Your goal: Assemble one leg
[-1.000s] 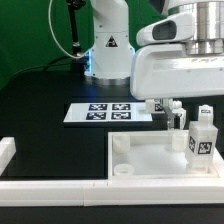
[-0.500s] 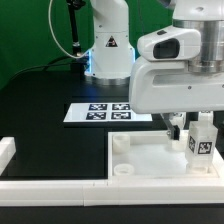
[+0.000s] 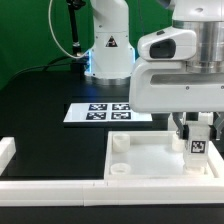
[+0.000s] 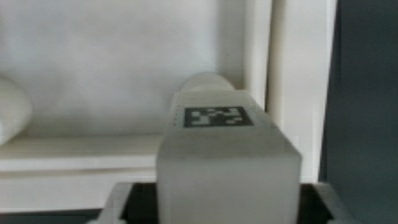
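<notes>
A white leg (image 3: 198,148) with a black-and-white tag stands upright at the right end of the large white panel (image 3: 150,162), in the exterior view's right. My gripper (image 3: 197,128) is down over its upper part, one finger on each side. In the wrist view the leg (image 4: 222,150) fills the middle, tag facing the camera, and the dark pads press against both of its sides with no gap showing. The gripper (image 4: 226,205) looks shut on the leg. The leg's foot is visible on the panel's floor near its right front corner.
The marker board (image 3: 100,112) lies behind the panel. Round sockets (image 3: 120,145) sit at the panel's left corners. A white rail (image 3: 50,190) runs along the front edge. The robot base (image 3: 108,45) stands at the back.
The gripper has moved down a little and closed on the leg. The leg has turned and shifted slightly toward the exterior view's left.
</notes>
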### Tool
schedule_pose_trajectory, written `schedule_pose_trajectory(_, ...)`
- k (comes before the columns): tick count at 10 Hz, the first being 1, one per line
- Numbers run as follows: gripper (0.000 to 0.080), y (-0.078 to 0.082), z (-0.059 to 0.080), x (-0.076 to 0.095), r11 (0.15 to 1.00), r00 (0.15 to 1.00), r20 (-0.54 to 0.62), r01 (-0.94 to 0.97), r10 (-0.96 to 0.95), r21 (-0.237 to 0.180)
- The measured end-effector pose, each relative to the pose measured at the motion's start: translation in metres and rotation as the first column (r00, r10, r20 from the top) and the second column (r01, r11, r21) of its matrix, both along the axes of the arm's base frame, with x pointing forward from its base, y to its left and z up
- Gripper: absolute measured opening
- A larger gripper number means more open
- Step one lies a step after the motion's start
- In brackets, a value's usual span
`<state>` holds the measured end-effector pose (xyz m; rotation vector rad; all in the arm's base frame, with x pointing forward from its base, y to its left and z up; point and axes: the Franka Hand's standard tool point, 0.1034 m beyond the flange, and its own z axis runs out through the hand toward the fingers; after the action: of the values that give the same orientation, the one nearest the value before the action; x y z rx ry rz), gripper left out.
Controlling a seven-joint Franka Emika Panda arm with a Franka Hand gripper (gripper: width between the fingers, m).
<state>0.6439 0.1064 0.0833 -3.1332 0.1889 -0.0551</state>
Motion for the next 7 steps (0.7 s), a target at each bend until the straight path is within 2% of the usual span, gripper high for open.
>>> schedule_pose_trajectory(3, 0.0285, -0.0012, -0.0010, 0.0024, 0.965, 0.965, 0.031, 0.261, -0.261, 0.014)
schedule_pose_trajectory(5, 0.0285, -0.0025, -0.0016, 0.0026, 0.844, 0.844, 0.021, 0.536, -0.537, 0.036)
schedule_pose_trajectory(6, 0.0285, -0.0037, -0.0019, 0.0021, 0.760, 0.761, 0.003, 0.648, -0.649, 0.052)
schedule_pose_trajectory(7, 0.0285, -0.0029, -0.0023, 0.0016, 0.635, 0.638, -0.034, 0.769, -0.769, 0.077)
